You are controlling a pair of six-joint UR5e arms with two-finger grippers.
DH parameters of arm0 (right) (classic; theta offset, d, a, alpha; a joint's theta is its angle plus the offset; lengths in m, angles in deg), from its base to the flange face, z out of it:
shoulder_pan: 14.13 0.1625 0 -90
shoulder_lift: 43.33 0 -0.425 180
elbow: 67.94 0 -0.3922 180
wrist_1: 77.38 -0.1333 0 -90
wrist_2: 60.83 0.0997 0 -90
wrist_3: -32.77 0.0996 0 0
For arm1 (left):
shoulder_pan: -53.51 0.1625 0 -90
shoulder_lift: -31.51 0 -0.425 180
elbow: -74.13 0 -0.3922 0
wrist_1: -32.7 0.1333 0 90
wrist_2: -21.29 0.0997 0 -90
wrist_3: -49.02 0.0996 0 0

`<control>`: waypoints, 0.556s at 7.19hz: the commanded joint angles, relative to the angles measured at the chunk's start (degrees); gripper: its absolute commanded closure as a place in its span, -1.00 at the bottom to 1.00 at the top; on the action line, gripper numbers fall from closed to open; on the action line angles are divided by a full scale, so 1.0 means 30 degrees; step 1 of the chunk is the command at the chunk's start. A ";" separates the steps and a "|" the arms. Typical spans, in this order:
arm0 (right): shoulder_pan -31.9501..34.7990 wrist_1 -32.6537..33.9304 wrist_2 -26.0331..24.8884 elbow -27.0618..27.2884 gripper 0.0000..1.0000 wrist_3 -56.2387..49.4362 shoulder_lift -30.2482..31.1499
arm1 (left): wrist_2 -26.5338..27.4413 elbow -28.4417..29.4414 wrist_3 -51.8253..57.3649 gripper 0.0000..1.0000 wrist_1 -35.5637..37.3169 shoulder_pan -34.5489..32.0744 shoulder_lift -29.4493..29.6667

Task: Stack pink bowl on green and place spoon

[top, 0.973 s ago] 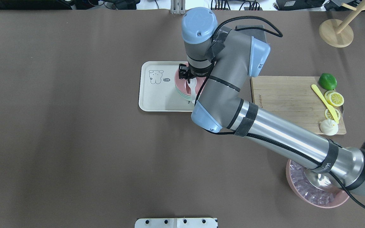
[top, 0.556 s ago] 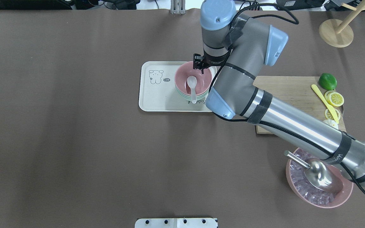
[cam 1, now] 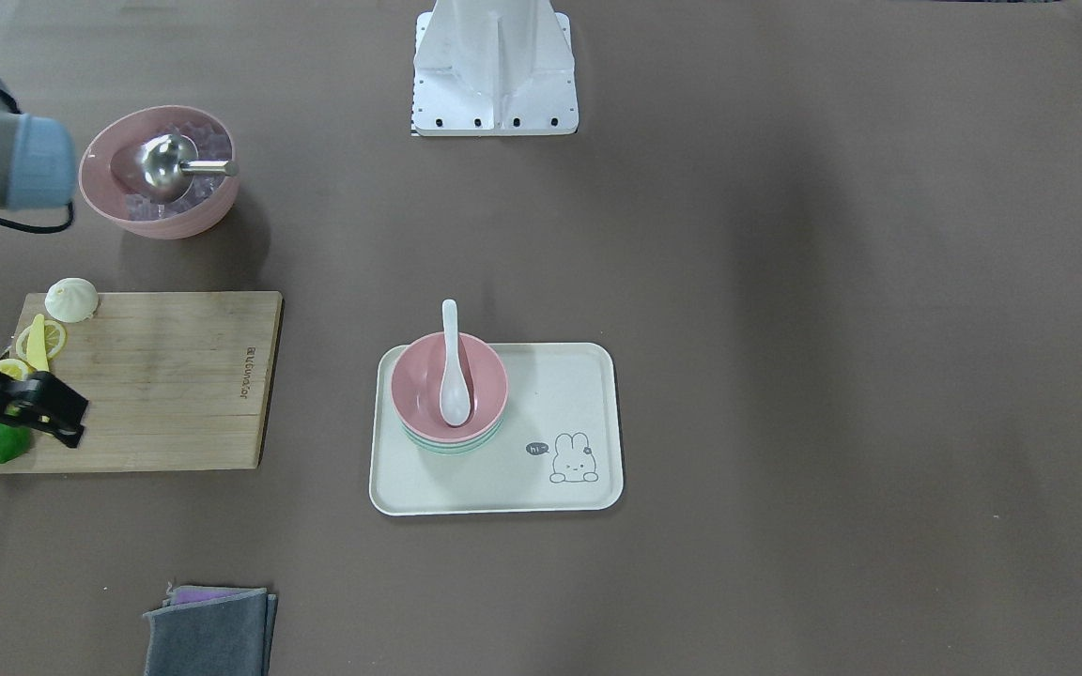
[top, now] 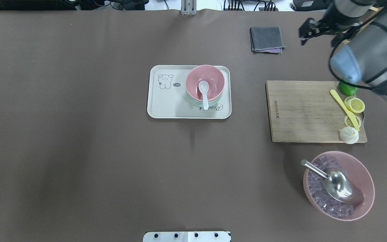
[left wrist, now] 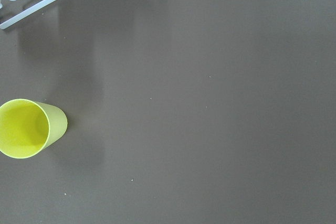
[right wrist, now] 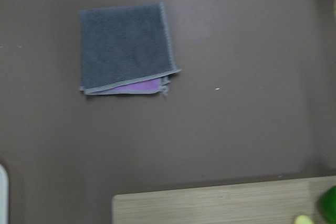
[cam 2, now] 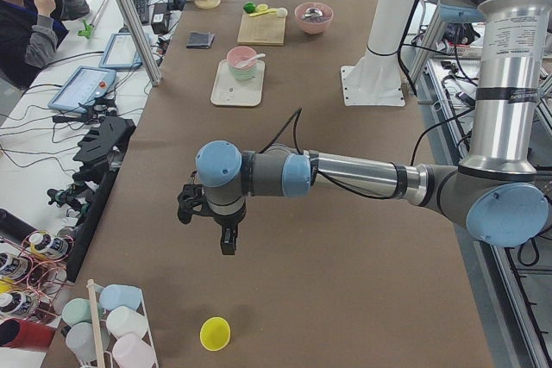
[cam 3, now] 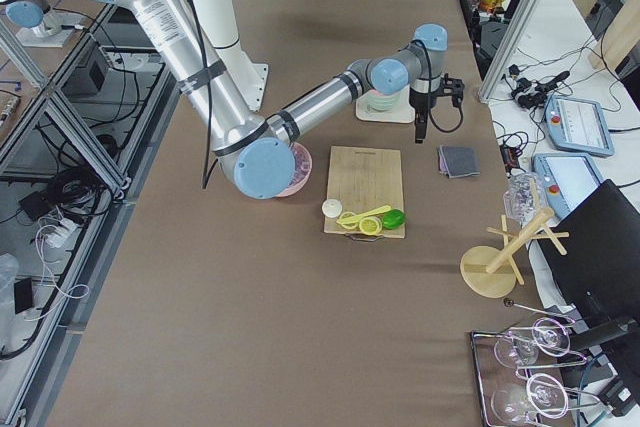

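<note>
The pink bowl (top: 214, 79) sits nested on the green bowl (top: 196, 101) on the cream tray (top: 166, 106). The white spoon (top: 203, 91) lies in the pink bowl, its handle over the near rim. The stack also shows in the front-facing view: pink bowl (cam 1: 417, 376), spoon (cam 1: 453, 376), green bowl (cam 1: 447, 450). My right gripper (top: 309, 32) is open and empty, high over the table's far right, well clear of the tray. My left gripper (cam 2: 207, 230) hangs over bare table far to the left; I cannot tell whether it is open or shut.
A wooden cutting board (top: 301, 111) with lime, lemon slices, yellow knife and bun lies right of the tray. A pink bowl of ice with a metal scoop (top: 338, 185) stands at the near right. A grey cloth (top: 266, 39) lies behind. A yellow cup (left wrist: 26, 127) stands near the left arm.
My right arm has swung away from over the bowls to the far right rear. The spoon stays in the pink bowl, now fully uncovered.
</note>
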 commanded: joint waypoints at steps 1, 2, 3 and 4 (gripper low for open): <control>0.4221 -0.0008 0.1705 0.0394 -1.00 -0.5737 0.3932 | -0.0063 -0.0033 -0.0106 -0.98 -0.0068 0.0009 -0.0092; 0.5487 0.0109 0.1739 0.0421 -1.00 -0.7876 0.5196 | -0.0092 0.0229 -0.0078 -0.98 -0.0097 0.0009 -0.0092; 0.6254 -0.0035 0.1739 0.0654 -1.00 -0.9638 0.6978 | -0.0093 0.0115 -0.0020 -0.98 -0.0069 -0.0020 -0.0324; 0.6929 -0.0066 0.1681 0.1323 -1.00 -1.0178 0.8446 | -0.0064 0.0143 0.0039 -0.98 -0.0126 0.0009 -0.0529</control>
